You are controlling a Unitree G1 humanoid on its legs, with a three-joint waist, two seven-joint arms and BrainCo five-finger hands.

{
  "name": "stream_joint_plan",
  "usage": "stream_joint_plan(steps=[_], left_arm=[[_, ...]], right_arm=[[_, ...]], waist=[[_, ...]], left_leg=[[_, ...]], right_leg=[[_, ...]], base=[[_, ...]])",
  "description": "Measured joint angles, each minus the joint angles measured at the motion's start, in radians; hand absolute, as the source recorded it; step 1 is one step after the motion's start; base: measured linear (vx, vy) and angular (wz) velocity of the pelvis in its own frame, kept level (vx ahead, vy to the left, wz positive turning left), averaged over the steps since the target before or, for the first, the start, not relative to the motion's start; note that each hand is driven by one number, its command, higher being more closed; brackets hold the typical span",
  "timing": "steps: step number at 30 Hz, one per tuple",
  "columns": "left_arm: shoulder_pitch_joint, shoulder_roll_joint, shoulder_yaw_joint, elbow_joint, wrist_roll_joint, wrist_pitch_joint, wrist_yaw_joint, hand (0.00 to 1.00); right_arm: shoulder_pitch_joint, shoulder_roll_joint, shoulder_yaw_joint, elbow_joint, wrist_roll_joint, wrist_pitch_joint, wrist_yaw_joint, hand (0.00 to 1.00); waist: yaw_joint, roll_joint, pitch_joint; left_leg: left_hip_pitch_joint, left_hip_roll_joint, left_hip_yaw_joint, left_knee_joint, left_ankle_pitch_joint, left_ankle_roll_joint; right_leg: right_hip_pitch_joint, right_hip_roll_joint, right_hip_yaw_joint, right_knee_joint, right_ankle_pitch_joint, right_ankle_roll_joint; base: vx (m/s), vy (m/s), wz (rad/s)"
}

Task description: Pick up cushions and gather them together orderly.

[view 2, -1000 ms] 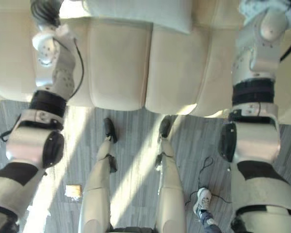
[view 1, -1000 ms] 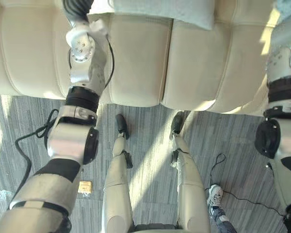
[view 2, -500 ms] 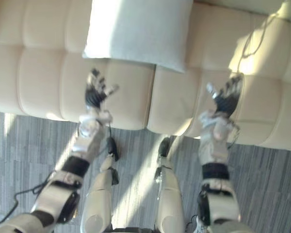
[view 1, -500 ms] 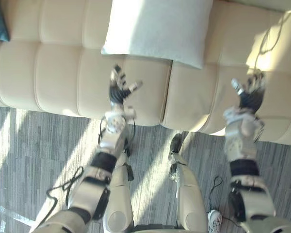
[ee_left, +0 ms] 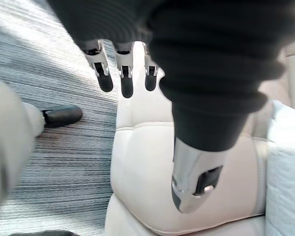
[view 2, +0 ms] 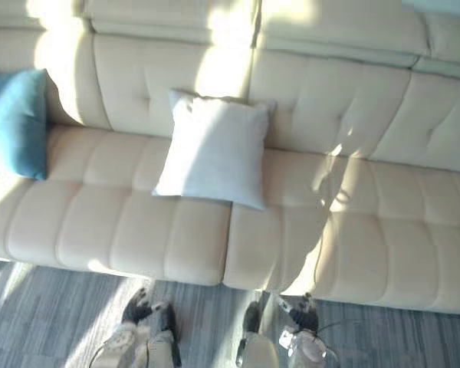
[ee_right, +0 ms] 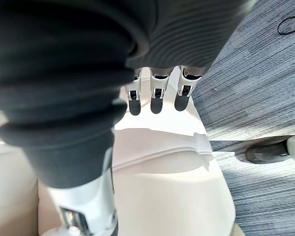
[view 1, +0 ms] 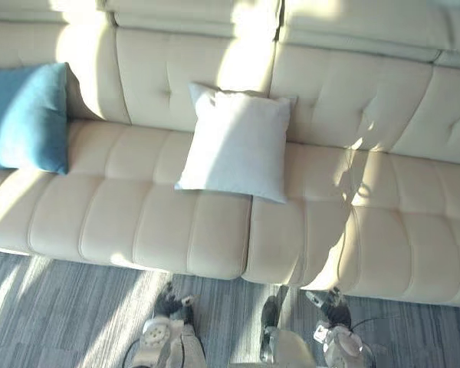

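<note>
Risk, I judged: a corner pinch from this low stance could let a cushion sag and slip off the sofa [view 1: 138,222] | blue cushion [view 1: 27,119] ×1, sofa's left end | left robot hand [view 1: 169,301] ×1, fingers straight, empty | white cushion [view 1: 234,146] ×1, mid-sofa against the backrest | right robot hand [view 1: 333,299] ×1, fingers straight, empty

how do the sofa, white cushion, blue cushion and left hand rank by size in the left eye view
1. sofa
2. white cushion
3. blue cushion, though the view's edge cuts it off, so it may really match the white one
4. left hand, smallest
</note>
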Motion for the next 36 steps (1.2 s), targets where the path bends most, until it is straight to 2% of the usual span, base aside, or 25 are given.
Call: stream_joint_plan(steps=[5, 11, 12, 13, 14, 15, 16, 17, 18, 19, 20, 21, 22, 23, 24, 25, 26, 27, 28, 29, 31, 32, 34, 36], left_arm=[[0.023, -0.001, 0.027, 0.038, 0.017, 0.001, -0.012, 0.00], [-0.001, -0.005, 0.015, 0.042, 0.017, 0.001, -0.011, 0.00], [-0.017, -0.006, 0.013, 0.042, 0.017, 0.001, -0.010, 0.00], [-0.038, -0.009, 0.008, 0.039, 0.016, 0.003, -0.011, 0.00], [-0.039, -0.014, 0.008, 0.037, 0.016, 0.003, -0.011, 0.00], [-0.042, -0.028, 0.023, 0.017, 0.016, 0.003, -0.010, 0.00], [-0.042, -0.025, 0.020, -0.006, 0.016, 0.003, -0.009, 0.00], [-0.038, -0.023, 0.021, -0.013, 0.015, 0.003, -0.009, 0.00], [-0.022, -0.010, 0.022, -0.029, 0.015, 0.003, -0.008, 0.00], [-0.021, -0.002, 0.034, -0.029, 0.014, 0.006, -0.008, 0.00], [-0.021, -0.016, 0.046, -0.029, 0.014, 0.012, -0.007, 0.00], [-0.017, -0.047, 0.060, -0.030, 0.014, 0.017, -0.001, 0.00], [-0.015, -0.055, 0.064, -0.040, 0.013, 0.014, 0.008, 0.00], [-0.021, -0.050, 0.068, -0.041, 0.010, 0.015, 0.012, 0.00], [-0.030, -0.048, 0.068, -0.039, 0.001, 0.016, 0.013, 0.00], [-0.034, -0.048, 0.064, -0.035, -0.006, 0.015, 0.012, 0.00], [-0.040, -0.055, 0.064, -0.026, -0.006, 0.016, 0.012, 0.00], [-0.033, -0.065, 0.060, -0.022, -0.005, 0.016, 0.012, 0.00], [-0.032, -0.059, 0.057, -0.019, -0.005, 0.016, 0.012, 0.00], [-0.039, -0.047, 0.055, -0.016, -0.004, 0.015, 0.011, 0.00], [-0.042, -0.048, 0.055, -0.017, -0.004, 0.015, 0.012, 0.00], [-0.041, -0.050, 0.050, -0.011, -0.004, 0.016, 0.012, 0.00], [-0.038, -0.052, 0.049, 0.007, -0.004, 0.017, 0.010, 0.00], [-0.037, -0.055, 0.052, 0.027, -0.004, 0.019, 0.010, 0.00]], right_arm=[[-0.001, -0.001, 0.009, 0.087, -0.041, 0.019, 0.014, 0.00], [-0.039, -0.003, 0.054, 0.108, -0.041, 0.028, 0.012, 0.00], [-0.052, -0.003, 0.072, 0.105, -0.041, 0.032, 0.013, 0.00], [-0.057, -0.004, 0.082, 0.100, -0.040, 0.031, 0.012, 0.00], [-0.060, -0.006, 0.083, 0.100, -0.040, 0.031, 0.012, 0.00], [-0.078, -0.002, 0.084, 0.100, -0.039, 0.036, 0.012, 0.00], [-0.062, 0.002, 0.089, 0.104, -0.039, 0.038, 0.013, 0.00], [-0.055, 0.003, 0.090, 0.105, -0.039, 0.039, 0.013, 0.00], [-0.046, 0.009, 0.093, 0.112, -0.039, 0.039, 0.014, 0.00], [-0.061, 0.003, 0.094, 0.130, -0.039, 0.040, 0.013, 0.00], [-0.079, -0.002, 0.094, 0.139, -0.039, 0.041, 0.013, 0.00], [-0.092, -0.031, 0.086, 0.141, -0.039, 0.042, 0.006, 0.00], [-0.100, -0.036, 0.086, 0.140, -0.038, 0.041, 0.000, 0.00], [-0.116, -0.031, 0.087, 0.140, -0.037, 0.042, -0.001, 0.00], [-0.134, -0.028, 0.090, 0.138, -0.036, 0.042, -0.001, 0.00], [-0.156, -0.031, 0.099, 0.131, -0.034, 0.039, -0.003, 0.00], [-0.161, -0.038, 0.105, 0.118, -0.031, 0.037, -0.007, 0.00], [-0.158, -0.039, 0.106, 0.114, -0.031, 0.035, -0.012, 0.00], [-0.149, -0.039, 0.106, 0.114, -0.031, 0.035, -0.014, 0.00], [-0.117, -0.034, 0.096, 0.117, -0.031, 0.035, -0.018, 0.00], [-0.102, -0.041, 0.065, 0.133, -0.031, 0.035, -0.020, 0.00], [-0.090, -0.055, 0.058, 0.154, -0.032, 0.037, -0.018, 0.00], [-0.072, -0.060, 0.037, 0.179, -0.034, 0.043, -0.011, 0.00], [-0.065, -0.059, 0.025, 0.205, -0.039, 0.047, -0.007, 0.00]], waist=[[0.000, 0.005, -0.035], [-0.001, -0.010, -0.024], [-0.001, -0.018, -0.018], [0.001, -0.028, -0.014], [0.004, -0.023, -0.014], [0.014, -0.005, -0.001], [0.009, -0.020, -0.002], [0.011, -0.028, -0.006], [0.014, -0.061, -0.026], [0.017, -0.081, -0.035], [0.020, -0.067, -0.027], [0.042, -0.013, -0.042], [0.055, -0.016, -0.024], [0.054, -0.024, -0.018], [0.057, -0.026, -0.013], [0.066, -0.006, -0.005], [0.061, 0.026, 0.010], [0.044, 0.045, 0.010], [0.042, 0.047, 0.011], [0.037, 0.028, 0.018], [0.037, 0.025, 0.018], [0.034, 0.027, 0.015], [0.031, 0.034, 0.009], [0.027, 0.039, 0.006]], left_leg=[[0.072, -0.014, 0.007, -0.046, 0.001, 0.001], [0.093, -0.027, 0.034, -0.024, -0.004, 0.006], [0.068, -0.022, 0.033, 0.025, -0.030, 0.014], [0.045, -0.023, 0.044, 0.070, -0.046, 0.039], [0.040, -0.014, 0.045, 0.077, -0.053, 0.053], [0.010, 0.008, 0.044, 0.106, -0.060, 0.055], [0.006, 0.002, 0.011, 0.126, -0.058, 0.057], [0.002, -0.003, 0.002, 0.133, -0.055, 0.058], [-0.030, -0.023, -0.018, 0.165, -0.040, 0.043], [-0.063, -0.030, -0.025, 0.195, -0.037, 0.037], [-0.081, -0.016, -0.038, 0.204, -0.040, 0.033], [-0.096, -0.001, -0.069, 0.191, -0.032, 0.044], [-0.108, 0.005, -0.051, 0.197, -0.007, 0.040], [-0.131, 0.001, -0.046, 0.220, -0.007, 0.040], [-0.157, 0.011, -0.041, 0.241, -0.004, 0.035], [-0.183, 0.034, -0.032, 0.249, 0.012, 0.021], [-0.189, 0.061, -0.043, 0.243, 0.022, 0.022], [-0.189, 0.084, -0.047, 0.206, 0.021, 0.021], [-0.186, 0.086, -0.048, 0.195, 0.007, 0.014], [-0.207, 0.085, -0.058, 0.259, -0.031, 0.013], [-0.229, 0.067, -0.077, 0.417, -0.066, 0.039], [-0.219, 0.041, -0.091, 0.538, -0.138, 0.048], [-0.166, 0.020, -0.114, 0.631, -0.271, 0.027], [-0.100, 0.009, -0.127, 0.621, -0.332, 0.003]], right_leg=[[0.043, -0.003, 0.014, -0.013, -0.002, 0.006], [0.023, -0.020, 0.054, 0.061, 0.001, 0.019], [-0.009, -0.027, 0.050, 0.120, 0.003, 0.019], [-0.033, -0.035, 0.061, 0.145, 0.014, 0.038], [-0.025, -0.034, 0.066, 0.141, 0.017, 0.050], [-0.089, -0.046, 0.063, 0.404, -0.096, 0.019], [-0.101, -0.062, 0.060, 0.652, -0.167, 0.042], [-0.094, -0.069, 0.062, 0.709, -0.177, 0.051], [-0.066, -0.088, 0.072, 0.788, -0.145, 0.051], [-0.072, -0.072, 0.077, 0.756, -0.182, 0.068], [-0.075, -0.049, 0.082, 0.735, -0.180, 0.069], [-0.034, -0.010, 0.093, 0.653, -0.220, 0.078], [-0.016, -0.018, 0.093, 0.625, -0.269, 0.057], [-0.007, -0.019, 0.088, 0.582, -0.314, 0.049], [-0.005, -0.012, 0.074, 0.533, -0.353, 0.011], [0.007, 0.021, 0.059, 0.462, -0.382, -0.039], [0.012, 0.045, 0.041, 0.442, -0.377, -0.059], [0.008, 0.072, 0.022, 0.439, -0.361, -0.078], [0.006, 0.071, 0.013, 0.435, -0.356, -0.086], [0.006, 0.058, -0.024, 0.408, -0.335, -0.112], [0.002, 0.046, -0.036, 0.388, -0.314, -0.120], [0.001, 0.038, -0.044, 0.361, -0.288, -0.118], [-0.007, 0.038, -0.046, 0.324, -0.243, -0.114], [-0.011, 0.038, -0.042, 0.304, -0.216, -0.100]], base=[[0.01, 0.021, -0.06], [-0.01, 0.029, -0.14], [-0.11, 0.027, -0.07], [-0.13, 0.032, -0.09], [-0.17, 0.003, -0.07], [-0.12, -0.036, 0.29], [-0.08, -0.071, 0.44], [-0.07, -0.159, 0.67], [-0.09, -0.175, 0.39], [-0.18, -0.184, 0.26], [-0.18, -0.048, -0.11], [-0.21, -0.066, -0.28], [-0.18, -0.075, -0.26], [-0.22, -0.191, -0.23], [-0.27, -0.213, -0.33], [-0.28, -0.208, -0.38], [-0.33, -0.171, -0.17], [-0.27, -0.115, 0.13], [-0.41, -0.109, 0.50], [-0.32, -0.076, 0.46], [-0.28, -0.050, 0.35], [-0.18, -0.009, 0.25], [-0.09, 0.067, 0.10], [-0.07, 0.147, -0.07]])
